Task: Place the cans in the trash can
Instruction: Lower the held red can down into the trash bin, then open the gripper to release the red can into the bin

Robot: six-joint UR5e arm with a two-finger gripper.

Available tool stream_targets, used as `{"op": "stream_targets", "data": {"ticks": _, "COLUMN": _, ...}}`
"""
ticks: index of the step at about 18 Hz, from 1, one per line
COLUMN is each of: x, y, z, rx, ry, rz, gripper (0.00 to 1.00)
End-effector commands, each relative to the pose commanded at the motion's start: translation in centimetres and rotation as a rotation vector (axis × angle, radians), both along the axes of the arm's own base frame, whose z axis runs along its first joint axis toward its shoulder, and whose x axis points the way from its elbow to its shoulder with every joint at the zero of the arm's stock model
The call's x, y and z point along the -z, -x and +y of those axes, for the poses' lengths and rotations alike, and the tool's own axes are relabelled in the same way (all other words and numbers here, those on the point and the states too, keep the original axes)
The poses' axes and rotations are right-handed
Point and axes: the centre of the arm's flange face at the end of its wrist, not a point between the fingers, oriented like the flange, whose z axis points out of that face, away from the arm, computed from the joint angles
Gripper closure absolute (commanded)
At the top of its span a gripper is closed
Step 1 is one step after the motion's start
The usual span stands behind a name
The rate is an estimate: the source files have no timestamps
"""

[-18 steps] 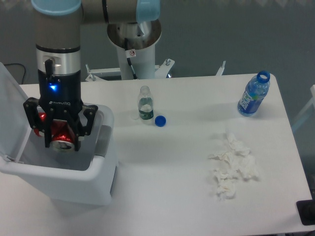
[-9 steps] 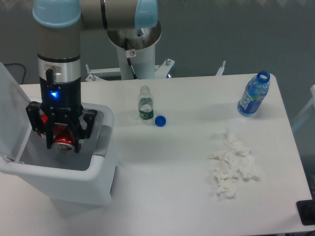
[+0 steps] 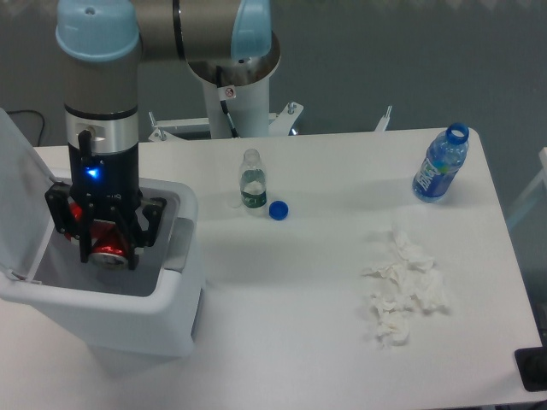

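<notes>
At the table's left end stands the white trash can [image 3: 162, 320] with its lid [image 3: 19, 192] swung up to the left. My gripper [image 3: 108, 254] reaches down into the bin's opening, shut on a red can [image 3: 106, 241] whose silver end faces the camera between the black fingers. A bit of red also shows behind the left finger. The floor of the bin is hidden.
A small clear bottle with a green label [image 3: 252, 182] stands mid-table with a blue cap [image 3: 278, 209] beside it. A blue-labelled bottle [image 3: 440, 164] stands far right. Crumpled white tissue [image 3: 403, 287] lies at right front. The arm's base [image 3: 235, 77] rises behind the table.
The gripper has sunk a little lower into the bin with the can still held. Nothing else has moved.
</notes>
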Motion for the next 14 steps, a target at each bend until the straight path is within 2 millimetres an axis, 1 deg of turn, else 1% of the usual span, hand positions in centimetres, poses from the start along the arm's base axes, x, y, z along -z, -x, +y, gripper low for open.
{"op": "stream_targets", "data": {"ticks": 1, "x": 0.17, "y": 0.05, "z": 0.09, "rx": 0.0, "ry": 0.001, "rz": -0.001, "gripper": 0.35}}
{"op": "stream_targets", "data": {"ticks": 6, "x": 0.38, "y": 0.0, "z": 0.19, "rx": 0.002, "ry": 0.005, "rz": -0.003, "gripper": 0.35}}
{"op": "stream_targets", "data": {"ticks": 8, "x": 0.29, "y": -0.02, "z": 0.15, "rx": 0.002, "ry": 0.004, "rz": -0.002, "gripper": 0.31}}
{"op": "stream_targets", "data": {"ticks": 9, "x": 0.27, "y": -0.01, "z": 0.15, "rx": 0.002, "ry": 0.004, "rz": 0.0, "gripper": 0.25}}
{"op": "stream_targets", "data": {"ticks": 10, "x": 0.12, "y": -0.02, "z": 0.12, "rx": 0.005, "ry": 0.002, "rz": 0.003, "gripper": 0.23}}
{"op": "stream_targets", "data": {"ticks": 14, "x": -0.08, "y": -0.07, "z": 0.03, "rx": 0.007, "ry": 0.0, "rz": 0.006, "gripper": 0.23}}
